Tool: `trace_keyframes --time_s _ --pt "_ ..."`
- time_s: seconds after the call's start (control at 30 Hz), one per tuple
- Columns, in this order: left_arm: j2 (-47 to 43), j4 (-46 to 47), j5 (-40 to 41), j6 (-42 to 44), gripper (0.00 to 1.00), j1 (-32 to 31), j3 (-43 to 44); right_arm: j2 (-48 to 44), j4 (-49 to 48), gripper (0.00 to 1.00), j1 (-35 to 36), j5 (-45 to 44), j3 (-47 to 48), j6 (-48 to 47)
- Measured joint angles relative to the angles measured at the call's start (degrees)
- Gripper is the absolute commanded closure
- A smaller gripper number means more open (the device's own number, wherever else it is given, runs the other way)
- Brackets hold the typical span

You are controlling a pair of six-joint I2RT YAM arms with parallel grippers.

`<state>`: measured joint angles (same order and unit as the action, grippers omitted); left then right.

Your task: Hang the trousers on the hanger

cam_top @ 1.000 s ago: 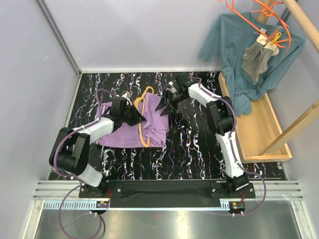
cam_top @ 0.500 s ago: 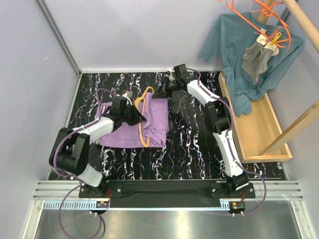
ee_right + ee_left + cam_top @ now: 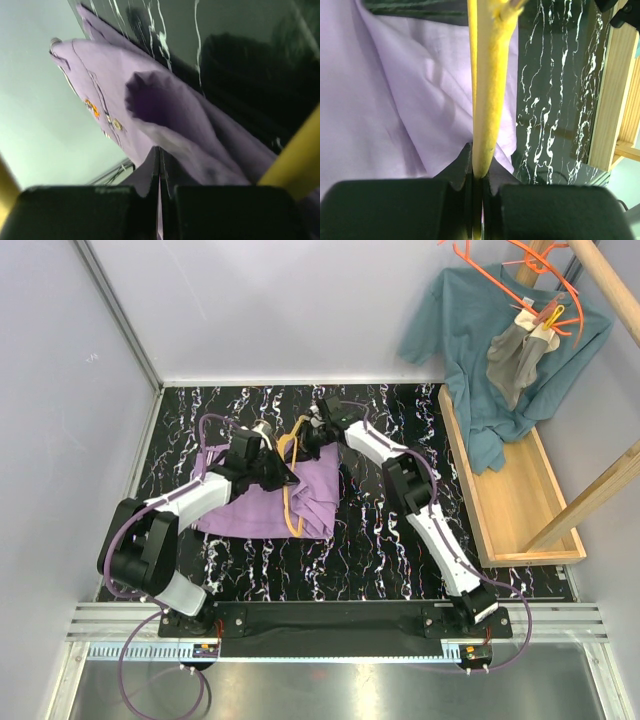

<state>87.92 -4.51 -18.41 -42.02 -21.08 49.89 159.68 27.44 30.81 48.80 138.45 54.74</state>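
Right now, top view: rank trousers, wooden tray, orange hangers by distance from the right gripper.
1. trousers: pinched in the right gripper, table centre.
2. wooden tray: right edge of table.
3. orange hangers: top right corner.

- The top view looks down from above and behind the arm bases, from far off, taking in the whole table [image 3: 250, 570].
- The left wrist view sits very near, looking along the hanger [image 3: 487, 100] over the trousers [image 3: 395, 100].
- The right wrist view, equally near and tilted, faces the trousers' folds.
- All three share the trousers and hanger.
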Motion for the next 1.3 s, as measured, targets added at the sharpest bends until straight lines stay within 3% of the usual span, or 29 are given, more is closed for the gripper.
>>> trace_keyframes --time_s 0.5,0.7,0.87,1.1,1.3 --pt "-0.74 -1.38 -0.39 0.07 1.0 0.07 0.0 -22.12 2.19 0.92 -7.61 1.95 -26.05 -8.07" --pt "-0.72 -1.51 -0.85 0.07 1.0 0.37 0.2 -30.73 1.25 0.93 -6.19 3.65 -37.24 -11.69" --pt "-0.72 -1.84 -1.33 0.02 1.0 0.39 1.22 -31.3 -0.52 0.94 -2.99 4.35 -41.77 -12.07" --pt "-0.74 -2.73 -1.31 0.04 1.0 1.05 2.54 -28.98 -3.34 0.94 3.32 4.35 -40.48 -10.86" --pt "-0.74 -3.58 -1.51 -0.31 1.0 0.74 2.4 -28.39 -10.82 0.9 4.26 6.91 -46.31 -6.71"
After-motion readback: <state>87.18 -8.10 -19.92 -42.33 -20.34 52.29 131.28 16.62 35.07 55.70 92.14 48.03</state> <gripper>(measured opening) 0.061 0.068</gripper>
